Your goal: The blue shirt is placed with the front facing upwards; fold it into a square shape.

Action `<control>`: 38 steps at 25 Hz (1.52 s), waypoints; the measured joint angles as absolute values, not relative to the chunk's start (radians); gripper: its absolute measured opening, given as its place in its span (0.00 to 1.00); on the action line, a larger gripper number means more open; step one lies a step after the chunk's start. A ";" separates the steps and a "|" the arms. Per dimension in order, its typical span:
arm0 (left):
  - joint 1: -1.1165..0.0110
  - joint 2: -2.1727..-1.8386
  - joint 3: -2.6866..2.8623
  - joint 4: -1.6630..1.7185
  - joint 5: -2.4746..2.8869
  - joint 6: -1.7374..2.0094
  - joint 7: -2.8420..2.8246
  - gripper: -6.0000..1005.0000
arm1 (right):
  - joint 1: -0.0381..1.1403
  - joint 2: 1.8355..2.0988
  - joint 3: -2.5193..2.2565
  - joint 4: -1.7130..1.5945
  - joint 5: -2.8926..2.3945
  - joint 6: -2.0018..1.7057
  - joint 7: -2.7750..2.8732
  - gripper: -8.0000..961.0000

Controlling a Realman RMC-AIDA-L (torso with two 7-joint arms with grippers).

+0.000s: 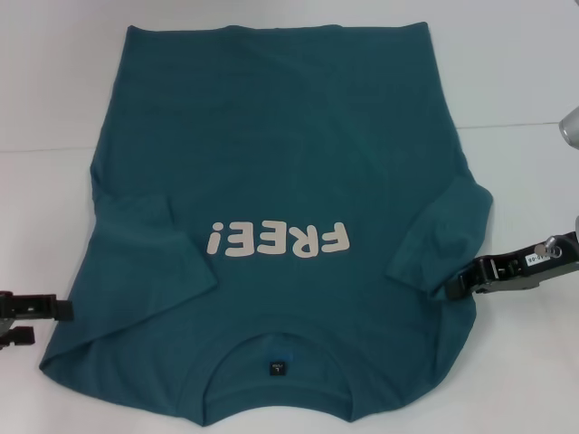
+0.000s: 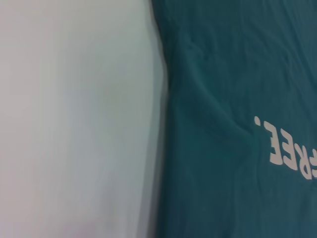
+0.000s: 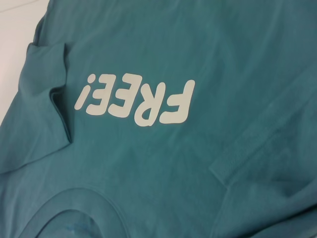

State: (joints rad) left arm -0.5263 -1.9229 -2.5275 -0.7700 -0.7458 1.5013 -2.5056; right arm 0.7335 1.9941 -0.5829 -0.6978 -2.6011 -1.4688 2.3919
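Observation:
The blue shirt (image 1: 271, 136) lies flat on the white table (image 1: 54, 90), front up, collar toward me and hem at the far end. Cream "FREE!" lettering (image 1: 279, 240) crosses the chest, and a small dark neck label (image 1: 276, 368) sits inside the collar. Both short sleeves lie folded in over the body. My left gripper (image 1: 45, 318) is open, low at the table's left, just off the shirt's left edge. My right gripper (image 1: 460, 284) is at the edge of the right sleeve. The wrist views show shirt fabric (image 2: 223, 99) (image 3: 198, 49) and no fingers.
White table surface (image 2: 74, 124) surrounds the shirt on both sides. A grey metal part (image 1: 570, 127) shows at the right edge of the head view.

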 joint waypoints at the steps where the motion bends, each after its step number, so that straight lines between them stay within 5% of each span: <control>1: -0.529 -1.921 -2.526 -0.770 -0.746 1.505 -2.502 0.87 | 0.734 1.994 -0.583 -0.698 -2.600 -1.469 2.390 0.04; 18: -0.540 -1.906 -2.506 -0.779 -0.696 1.570 -2.511 0.87 | 0.736 1.994 -0.583 -0.700 -2.589 -1.471 2.385 0.04; 38: -0.576 -1.928 -2.507 -0.770 -0.624 1.537 -2.513 0.87 | 0.736 1.994 -0.583 -0.701 -2.581 -1.474 2.378 0.04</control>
State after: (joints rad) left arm -0.5760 -1.9276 -2.5066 -0.7701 -0.6236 1.5372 -2.5132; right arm 0.7364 1.9942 -0.5829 -0.7005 -2.5806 -1.4743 2.3779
